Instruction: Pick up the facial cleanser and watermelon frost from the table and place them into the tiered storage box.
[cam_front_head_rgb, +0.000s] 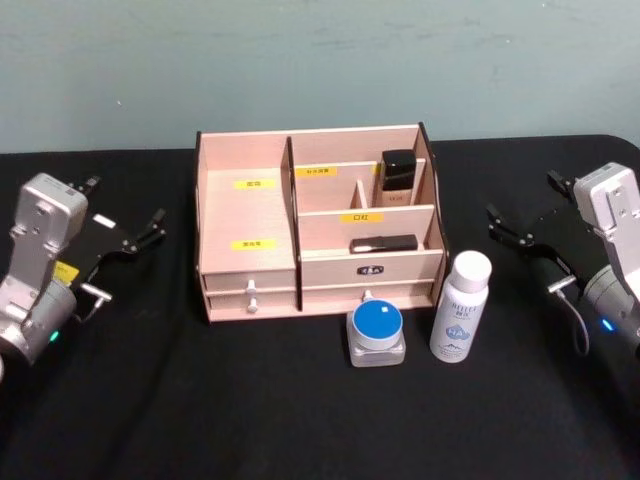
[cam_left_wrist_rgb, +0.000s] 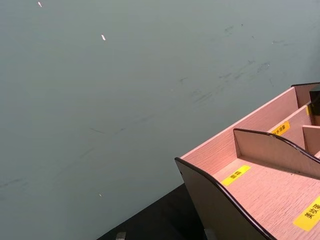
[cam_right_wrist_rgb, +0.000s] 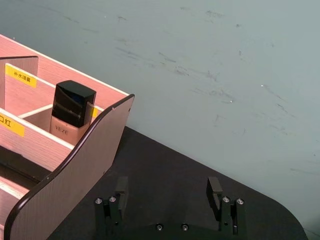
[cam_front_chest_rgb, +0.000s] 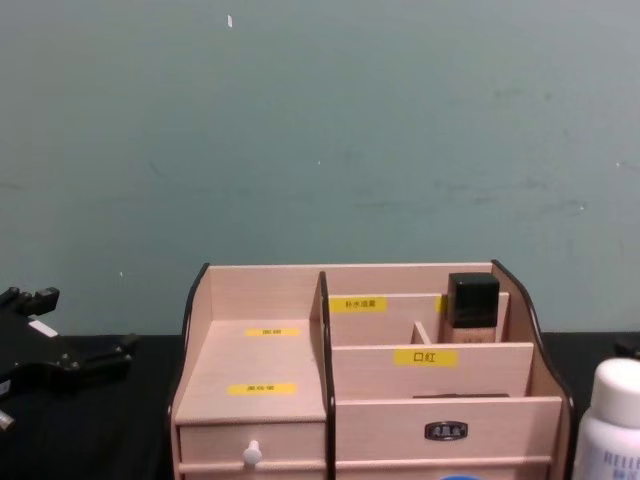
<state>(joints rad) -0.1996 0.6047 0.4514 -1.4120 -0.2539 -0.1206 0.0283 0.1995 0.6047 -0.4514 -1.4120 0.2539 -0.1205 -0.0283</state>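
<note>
Head view: the facial cleanser (cam_front_head_rgb: 462, 305) stands upright at the tiered storage box's (cam_front_head_rgb: 245, 215) right front corner; your right pincer (cam_front_head_rgb: 520, 196), open wide and empty, is nearer than the left pincer (cam_front_head_rgb: 128, 200), also open.

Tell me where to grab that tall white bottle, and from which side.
Probably around the straight middle of the facial cleanser, below its rounded cap, coming from the right with the open right tool. It stands upright, the watermelon frost sits close on its left and the tiered storage box behind, so the right side is free. The left tool sits far left.
</note>
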